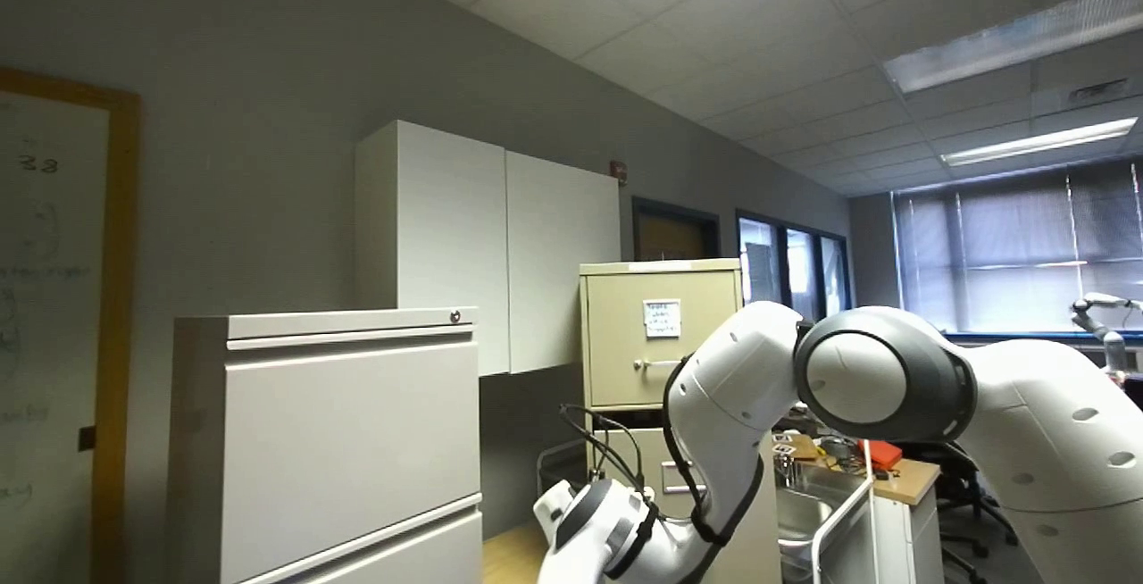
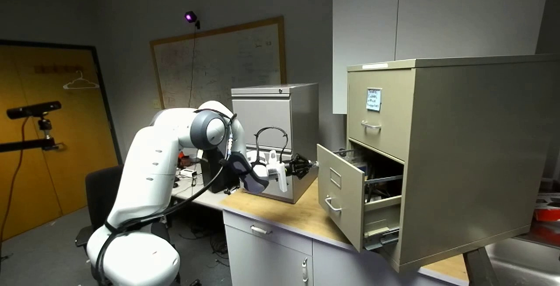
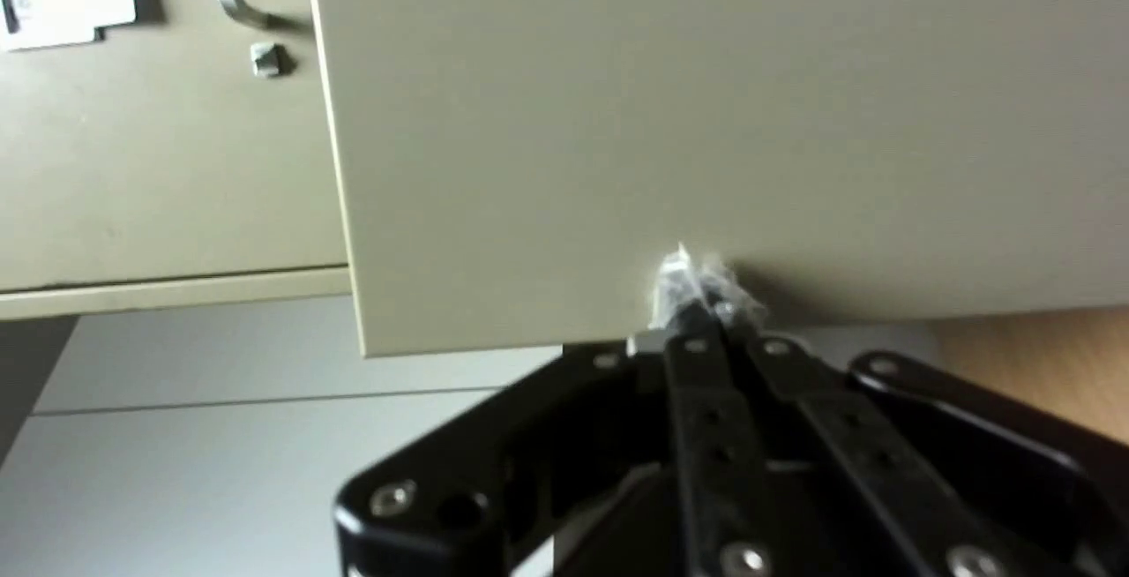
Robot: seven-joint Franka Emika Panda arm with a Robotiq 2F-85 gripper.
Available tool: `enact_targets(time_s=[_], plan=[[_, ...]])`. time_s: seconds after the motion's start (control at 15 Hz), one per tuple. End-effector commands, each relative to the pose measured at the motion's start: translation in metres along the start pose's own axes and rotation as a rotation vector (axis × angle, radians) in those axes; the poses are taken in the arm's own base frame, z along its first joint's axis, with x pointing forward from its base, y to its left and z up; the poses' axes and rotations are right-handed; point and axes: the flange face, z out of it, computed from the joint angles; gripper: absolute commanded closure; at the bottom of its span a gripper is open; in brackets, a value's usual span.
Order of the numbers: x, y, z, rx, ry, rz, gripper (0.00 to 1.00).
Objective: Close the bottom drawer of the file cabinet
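Observation:
The beige file cabinet (image 2: pixel 472 146) stands on the counter, and it also shows in an exterior view (image 1: pixel 616 343). Its bottom drawer (image 2: pixel 345 185) is pulled well out, with dark contents behind the front. That drawer front also shows in an exterior view (image 1: pixel 638 450), partly behind the arm, and fills much of the wrist view (image 3: pixel 617 118). The top drawer (image 2: pixel 385 102) is closed. My gripper (image 2: pixel 314 164) is shut and empty, its taped fingertips (image 3: pixel 708 290) at or very near the drawer front, close to its side edge. I cannot tell if they touch. The gripper is hidden in an exterior view.
A pale grey lateral cabinet (image 2: pixel 304 137) stands beside the gripper on the wooden counter (image 2: pixel 280 209). White wall cupboards (image 2: pixel 459 19) hang above. The drawer's handle (image 2: pixel 332 204) sticks out below the gripper. A sink (image 1: pixel 804 513) lies beyond the file cabinet.

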Motion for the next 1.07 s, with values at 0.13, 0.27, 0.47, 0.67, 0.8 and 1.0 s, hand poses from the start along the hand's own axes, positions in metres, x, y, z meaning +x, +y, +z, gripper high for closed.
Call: enact_targets(time_s=[0.13,0.27,0.47,0.67,0.8,1.0], plan=[[-0.055,0.000,0.066,0.138,-0.248,0.125,1.00],[-0.069,0.002,0.052,0.215,-0.318,0.164,1.00],[-0.096,0.007,0.056,0.284,-0.447,0.271,1.00],[-0.108,0.027,0.089,0.206,-0.381,0.358,1.00],[-0.106,0.039,0.099,0.168,-0.319,0.370,1.00],[-0.099,0.049,0.123,0.103,-0.216,0.337,1.00]])
